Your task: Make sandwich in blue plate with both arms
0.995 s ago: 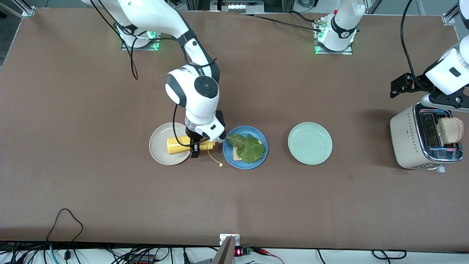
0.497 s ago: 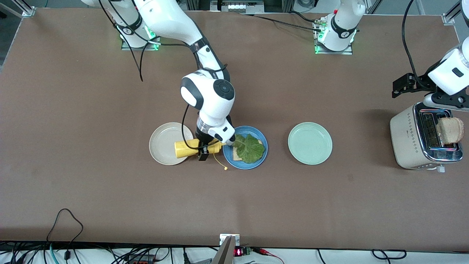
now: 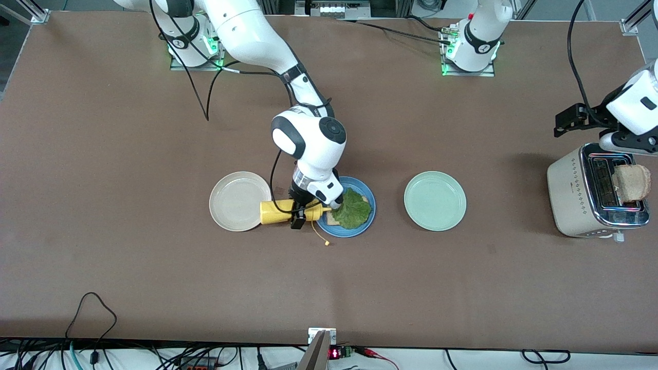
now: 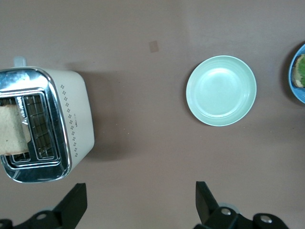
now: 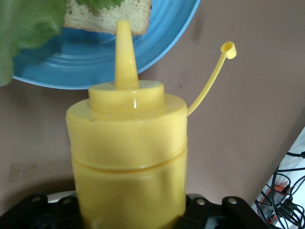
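The blue plate [image 3: 343,232] lies mid-table with one toast slice [image 3: 333,220] on it and a crinkled green lettuce leaf [image 3: 353,210] on top. My right gripper [image 3: 299,218] is shut on a yellow squeeze bottle [image 3: 275,211], held on its side between the cream plate and the blue plate. Its nozzle [image 5: 125,52] reaches over the blue plate's rim [image 5: 86,62] toward the toast [image 5: 95,16], and its cap [image 5: 229,49] hangs open on a tether. My left gripper [image 4: 138,207] is open and empty, high beside the toaster [image 4: 71,119].
A cream-white plate [image 3: 231,201] lies toward the right arm's end. A pale green plate [image 3: 435,201] lies toward the left arm's end. The toaster [image 3: 576,195] near that end's table edge holds a bread slice [image 3: 632,182] sticking out of its slot.
My right arm has carried the yellow bottle from over the cream plate toward the blue plate, and the nozzle is now over its rim. The left arm has barely shifted.
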### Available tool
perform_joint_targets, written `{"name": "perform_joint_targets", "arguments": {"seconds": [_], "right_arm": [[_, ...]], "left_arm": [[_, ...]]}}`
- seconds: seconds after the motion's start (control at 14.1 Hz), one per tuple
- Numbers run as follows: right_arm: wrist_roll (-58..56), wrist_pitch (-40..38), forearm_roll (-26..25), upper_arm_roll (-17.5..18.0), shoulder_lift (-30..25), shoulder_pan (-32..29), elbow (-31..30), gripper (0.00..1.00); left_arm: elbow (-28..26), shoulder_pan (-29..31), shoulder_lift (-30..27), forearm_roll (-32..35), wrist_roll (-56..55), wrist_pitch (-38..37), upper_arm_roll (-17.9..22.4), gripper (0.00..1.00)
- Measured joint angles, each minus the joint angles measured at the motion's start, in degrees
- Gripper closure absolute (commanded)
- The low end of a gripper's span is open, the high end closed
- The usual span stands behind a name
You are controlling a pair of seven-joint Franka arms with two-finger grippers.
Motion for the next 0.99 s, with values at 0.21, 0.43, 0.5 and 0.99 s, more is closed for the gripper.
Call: {"name": "perform_joint_targets", "arguments": {"seconds": [0.21, 0.43, 0.5, 0.99], "right_arm": [[0.0, 0.0, 0.0, -0.9, 1.2, 0.9, 0.6, 1.0], [0.0, 0.0, 0.0, -1.5, 1.2, 1.2, 1.3, 1.0], [0.2, 0.0, 0.3, -1.9, 0.8, 1.1, 1.8, 1.0], [-8.6, -2.3, 22.8, -1.5, -14.7, -11.4, -4.2, 1.0]], "left_arm": [[-0.1, 1.1, 0.0, 0.0, 0.0, 0.0, 0.0, 0.0], [-0.2, 1.2, 0.1, 0.0, 0.0, -0.2, 0.0, 0.0], [-0.2, 1.2, 0.1, 0.0, 0.0, -0.3, 0.0, 0.0], [-0.1, 1.3, 0.0, 0.0, -0.1, -0.6, 0.1, 0.0]]}}
